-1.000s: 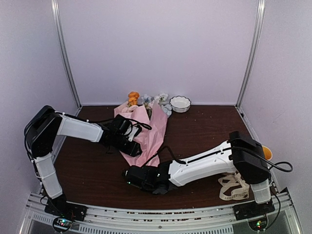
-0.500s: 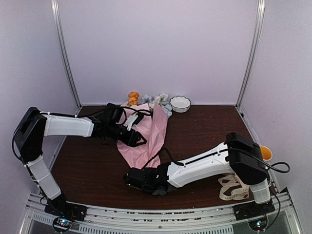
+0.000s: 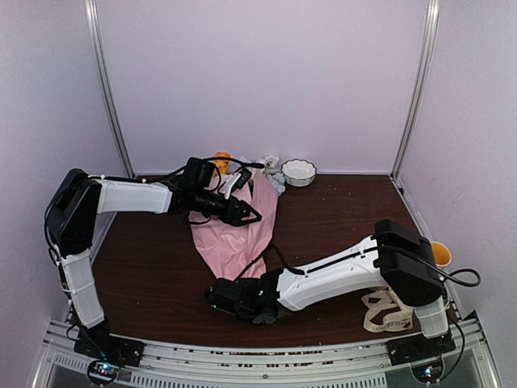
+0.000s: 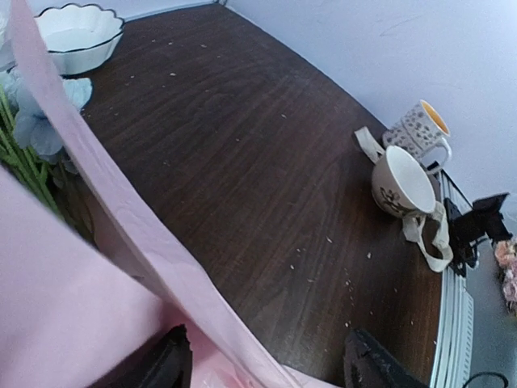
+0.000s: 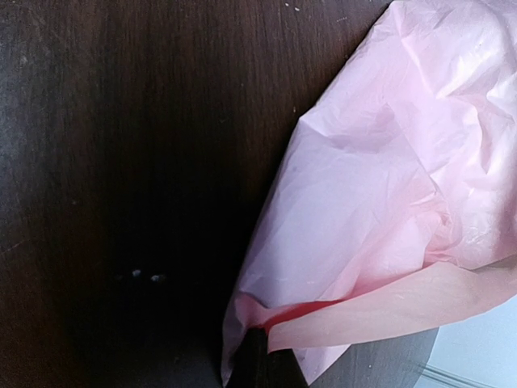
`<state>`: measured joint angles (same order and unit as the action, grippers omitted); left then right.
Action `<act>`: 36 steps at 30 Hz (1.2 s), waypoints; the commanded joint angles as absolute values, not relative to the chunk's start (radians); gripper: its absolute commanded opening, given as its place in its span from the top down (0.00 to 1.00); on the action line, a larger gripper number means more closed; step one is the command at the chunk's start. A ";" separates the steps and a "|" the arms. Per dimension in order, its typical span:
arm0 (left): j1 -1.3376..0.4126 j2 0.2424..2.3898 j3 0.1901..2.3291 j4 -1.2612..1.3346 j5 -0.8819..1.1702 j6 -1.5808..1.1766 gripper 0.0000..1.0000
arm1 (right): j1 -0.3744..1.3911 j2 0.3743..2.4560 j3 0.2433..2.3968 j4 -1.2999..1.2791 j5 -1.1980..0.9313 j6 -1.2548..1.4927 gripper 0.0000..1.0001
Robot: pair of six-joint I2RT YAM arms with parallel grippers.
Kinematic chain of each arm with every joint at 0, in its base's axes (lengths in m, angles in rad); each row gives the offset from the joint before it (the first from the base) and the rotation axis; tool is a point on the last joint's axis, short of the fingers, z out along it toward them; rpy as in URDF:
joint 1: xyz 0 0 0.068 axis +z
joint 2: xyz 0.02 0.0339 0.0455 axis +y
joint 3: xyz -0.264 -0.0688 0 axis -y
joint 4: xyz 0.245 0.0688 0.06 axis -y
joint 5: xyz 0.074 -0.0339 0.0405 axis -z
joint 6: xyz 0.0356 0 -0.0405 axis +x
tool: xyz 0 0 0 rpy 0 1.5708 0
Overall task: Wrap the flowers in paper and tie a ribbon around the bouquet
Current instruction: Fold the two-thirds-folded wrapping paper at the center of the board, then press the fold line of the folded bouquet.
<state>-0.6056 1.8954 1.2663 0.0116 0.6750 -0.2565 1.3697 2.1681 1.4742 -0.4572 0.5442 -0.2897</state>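
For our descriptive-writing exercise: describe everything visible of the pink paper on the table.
The paper is a thin, light-pink sheet, creased and crinkled, lying on the dark wooden table. Its far part folds loosely around the flowers; it narrows toward the near side, where the shut right gripper pinches its corner. The open left gripper is over it, one raised edge passing between its fingers.

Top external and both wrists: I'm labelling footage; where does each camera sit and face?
Top external: above, behind the bases, looking down on the table; both arms show.
Left wrist: on the left hand, facing across to two cups; both fingers show.
Right wrist: on the right hand, facing down; one finger shows.
All share the pink paper.
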 commanded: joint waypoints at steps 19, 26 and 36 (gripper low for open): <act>-0.493 1.956 1.197 -0.026 0.593 -0.199 1.00 | 1.378 2.105 1.386 -0.497 0.577 -0.172 0.99; -0.481 1.993 1.176 0.022 0.589 -0.229 1.00 | 1.377 1.894 1.333 -0.455 0.472 -0.079 0.69; -0.479 2.002 1.149 0.056 0.600 -0.240 1.00 | 1.360 1.769 1.229 -0.143 0.256 -0.104 0.72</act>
